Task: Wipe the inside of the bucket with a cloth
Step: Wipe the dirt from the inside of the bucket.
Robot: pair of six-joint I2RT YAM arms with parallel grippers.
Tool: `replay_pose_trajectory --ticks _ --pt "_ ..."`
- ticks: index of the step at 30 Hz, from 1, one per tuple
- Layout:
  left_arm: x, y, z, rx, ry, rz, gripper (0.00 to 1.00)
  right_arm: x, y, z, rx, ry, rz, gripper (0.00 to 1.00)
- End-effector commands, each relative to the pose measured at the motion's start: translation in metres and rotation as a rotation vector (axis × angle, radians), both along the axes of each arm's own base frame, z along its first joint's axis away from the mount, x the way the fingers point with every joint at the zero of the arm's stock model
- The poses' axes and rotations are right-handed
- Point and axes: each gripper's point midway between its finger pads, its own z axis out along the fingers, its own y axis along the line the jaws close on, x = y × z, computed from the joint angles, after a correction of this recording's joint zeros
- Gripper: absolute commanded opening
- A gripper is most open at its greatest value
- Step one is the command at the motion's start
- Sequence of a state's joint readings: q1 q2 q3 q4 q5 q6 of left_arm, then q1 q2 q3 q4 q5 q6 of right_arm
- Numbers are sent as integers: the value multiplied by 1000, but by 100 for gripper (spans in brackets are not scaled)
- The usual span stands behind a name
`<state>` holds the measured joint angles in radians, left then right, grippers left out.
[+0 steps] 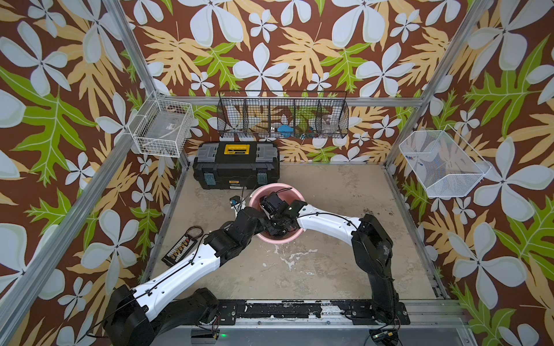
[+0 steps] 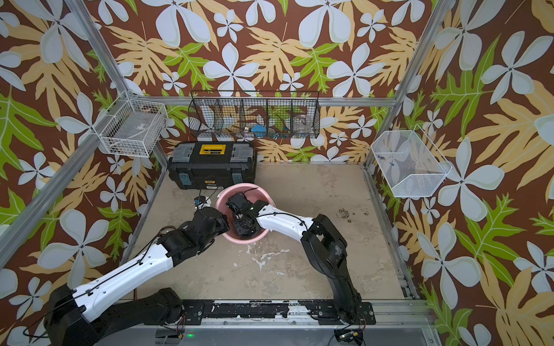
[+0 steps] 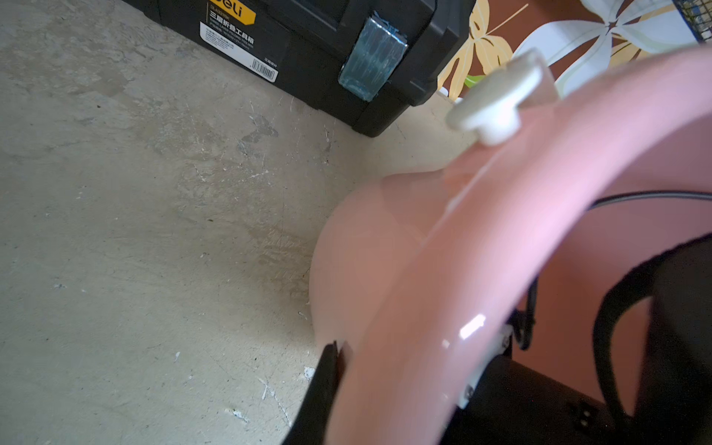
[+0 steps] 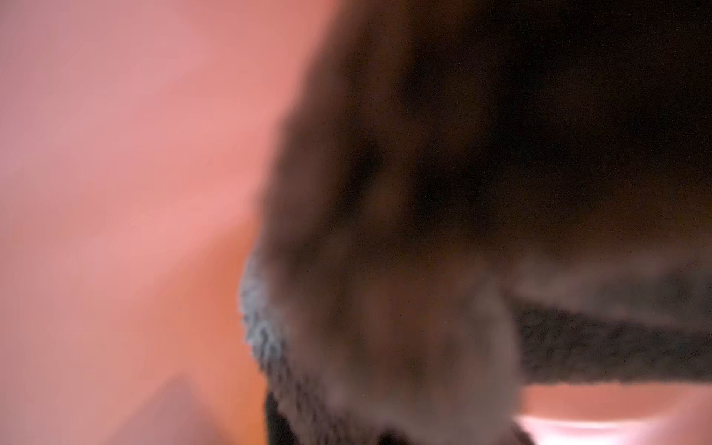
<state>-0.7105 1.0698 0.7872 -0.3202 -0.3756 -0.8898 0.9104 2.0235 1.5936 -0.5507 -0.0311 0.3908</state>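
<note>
A: Left gripper [image 3: 416, 358], item one: pinched on the bucket [image 1: 278, 238] rim, one black finger [image 3: 327, 381] outside the wall, its mate inside. Your left wrist view cuts both off at the frame edge.

B: And the right gripper [image 1: 277, 224]?

A: Item two: down inside the bucket, jaws pressed together on the cloth [image 4: 578, 346]. You will not find its fingers: your right wrist view is mostly dark blur, and in both top views the arms [image 1: 326, 220] cover the bucket's middle.

B: Cloth, condition?

A: Dark grey-black, fuzzy pile, sharp along one band only; the rest smears against the pink wall. Its full outline you cannot make out.

B: Bucket?

A: Round, pink, glossy, upright on the floor [image 1: 314, 263], near the toolbox [image 1: 236, 167] and not touching it. One white lug [image 3: 497, 108] stands at the rim ahead of the left gripper. A bright glare sits on the rim in your left wrist view. From above you get only arcs of rim; most of the inside is hidden.
</note>
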Motion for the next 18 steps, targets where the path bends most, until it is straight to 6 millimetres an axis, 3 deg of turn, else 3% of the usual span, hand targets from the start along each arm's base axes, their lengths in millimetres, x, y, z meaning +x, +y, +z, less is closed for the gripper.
replay_pose_trajectory --ticks 1,10,14,18 --pt "1 -18 13 -116 -38 -41 0 -14 39 31 261 71 27 0" --pt "-1 -14 10 -152 -40 -8 0 -39 65 64 551 194 54 0" --pt "0 -6 12 -127 -48 22 0 -36 50 78 573 111 17 0" --pt "-2 -3 10 -120 -50 31 0 -20 20 87 520 -59 -67 0"
